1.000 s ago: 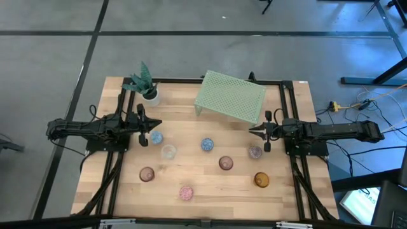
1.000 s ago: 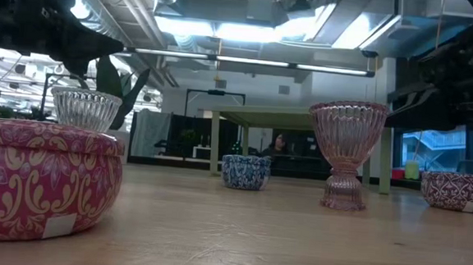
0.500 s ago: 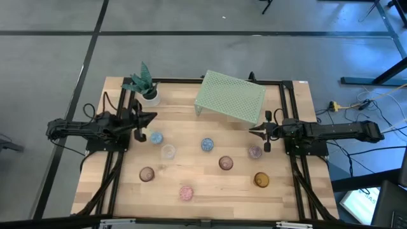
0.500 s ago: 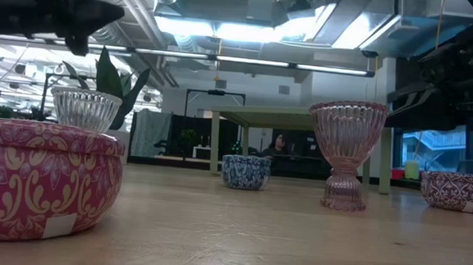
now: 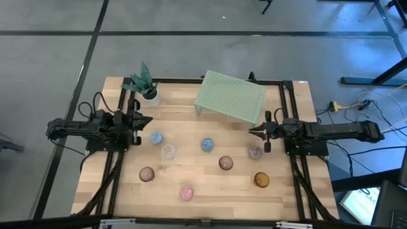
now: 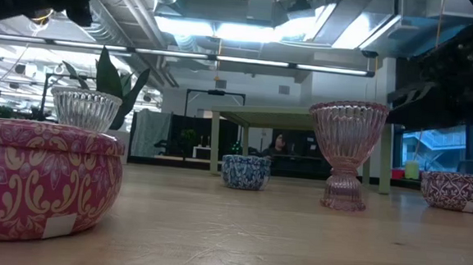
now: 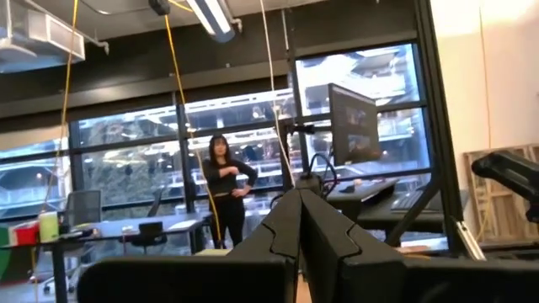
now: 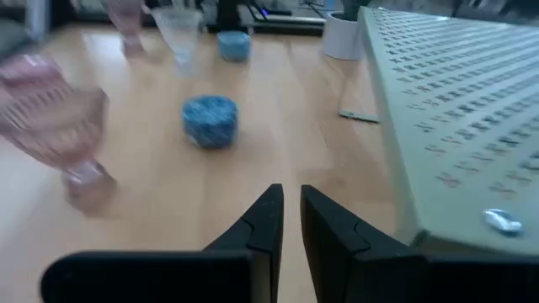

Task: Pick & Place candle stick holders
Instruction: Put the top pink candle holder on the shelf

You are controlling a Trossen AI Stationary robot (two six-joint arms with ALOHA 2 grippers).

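Note:
Several small candle stick holders stand on their bases on the wooden table: a blue one [image 5: 156, 137], a clear one [image 5: 168, 151], another blue one [image 5: 206, 145], a pink goblet [image 5: 226, 163], a purple one [image 5: 255, 152], an amber one [image 5: 261, 180], a pink one [image 5: 186, 192] and a brownish one [image 5: 147, 173]. My left gripper [image 5: 148, 121] is shut and raised at the table's left, tipped upward, above and left of the first blue holder. My right gripper [image 5: 252, 131] hovers at the right, just far of the purple holder, its fingers [image 8: 268, 220] nearly together with nothing between them.
A green perforated rack [image 5: 230, 97] stands at the table's far middle. A white pot with a green plant [image 5: 145, 86] sits at the far left. A black frame rail [image 5: 216, 81] runs along the far side. A person [image 7: 224, 189] stands in the room beyond.
My left gripper has risen and tipped its fingers upward, drawing back a little toward the table's left edge, away from the blue holder; it stays shut. In the low view it has climbed almost out of the picture's top. The holders have not moved.

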